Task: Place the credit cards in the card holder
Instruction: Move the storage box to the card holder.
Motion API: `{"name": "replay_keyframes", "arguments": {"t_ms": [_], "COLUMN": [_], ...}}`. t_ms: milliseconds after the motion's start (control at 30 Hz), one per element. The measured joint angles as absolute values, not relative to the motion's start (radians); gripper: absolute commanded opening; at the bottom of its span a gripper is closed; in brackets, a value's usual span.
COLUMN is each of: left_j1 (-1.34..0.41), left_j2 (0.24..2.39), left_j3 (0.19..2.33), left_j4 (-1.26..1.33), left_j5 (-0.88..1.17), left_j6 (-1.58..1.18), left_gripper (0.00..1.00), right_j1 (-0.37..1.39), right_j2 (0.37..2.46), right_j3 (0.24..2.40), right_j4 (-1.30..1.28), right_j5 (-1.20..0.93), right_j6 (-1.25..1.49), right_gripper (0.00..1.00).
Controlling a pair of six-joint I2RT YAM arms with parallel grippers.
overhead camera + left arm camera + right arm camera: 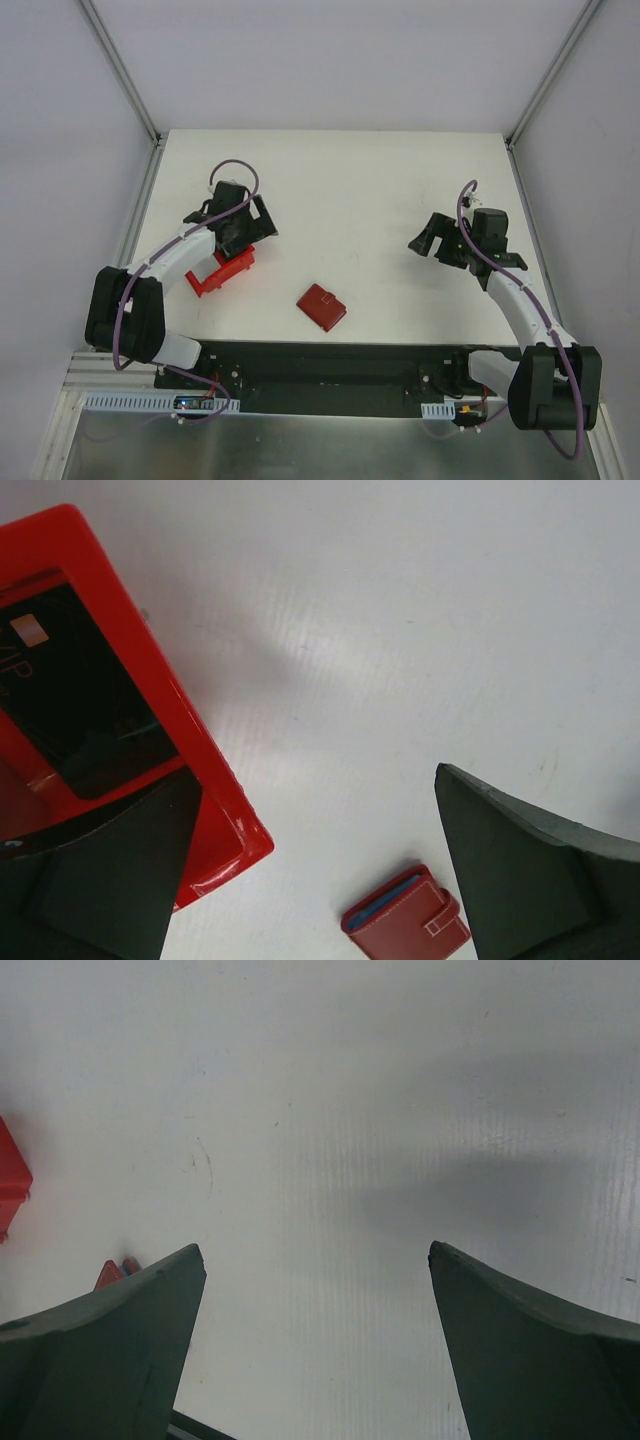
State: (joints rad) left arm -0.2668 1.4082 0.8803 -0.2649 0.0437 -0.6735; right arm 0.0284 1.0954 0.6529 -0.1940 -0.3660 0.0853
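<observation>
Currently your left pincer [315, 775] is hanging open beside the red bin [150, 680], where a dark card [80, 700] is lying. The shut wallet [321, 306] is sitting slightly nearer that arm; your right pincer [313, 1248] is gaping too.

The card holder [405, 920] is dark red with pale stitching and a strip of blue at its edge. The bin [150, 680] is bright glossy red. The card [80, 700] in it is black with a pale gold chip and grey lettering. The desk [350, 190] is white, and the fingers [530, 1350] are dark grey-green.
</observation>
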Motion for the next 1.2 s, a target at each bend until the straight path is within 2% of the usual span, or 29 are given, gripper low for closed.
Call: {"name": "replay_keyframes", "arguments": {"t_ms": [500,667,733,967,1100,1200], "left_j1": [-0.513,-0.556,-0.562,-0.562,-0.545,-0.462], "left_j2": [1.649,1.674,1.671,1.575,1.407,1.246], "left_j3": [1.142,1.190,1.195,1.193,1.137,1.035], "left_j4": [-0.231,-0.219,-0.215,-0.222,-0.221,-0.222], "left_j5": [0.041,0.041,0.040,-0.039,-0.131,-0.162], "left_j6": [-0.767,-0.775,-0.772,-0.719,-0.688,-0.680], "left_gripper": [0.99,0.99,0.99,0.99,0.99,0.99], "right_j1": [0.028,0.028,0.029,0.130,0.261,0.366], "right_j2": [1.107,1.107,1.107,1.118,1.191,1.289], "right_j3": [0.653,0.653,0.653,0.680,0.778,0.891], "right_j4": [-0.200,-0.210,-0.210,-0.205,-0.199,-0.204], "right_j5": [-0.381,-0.384,-0.403,-0.426,-0.389,-0.330], "right_j6": [0.085,0.085,0.086,0.093,0.104,0.105], "right_gripper": [0.96,0.99,0.96,0.95,0.93,0.93]}}
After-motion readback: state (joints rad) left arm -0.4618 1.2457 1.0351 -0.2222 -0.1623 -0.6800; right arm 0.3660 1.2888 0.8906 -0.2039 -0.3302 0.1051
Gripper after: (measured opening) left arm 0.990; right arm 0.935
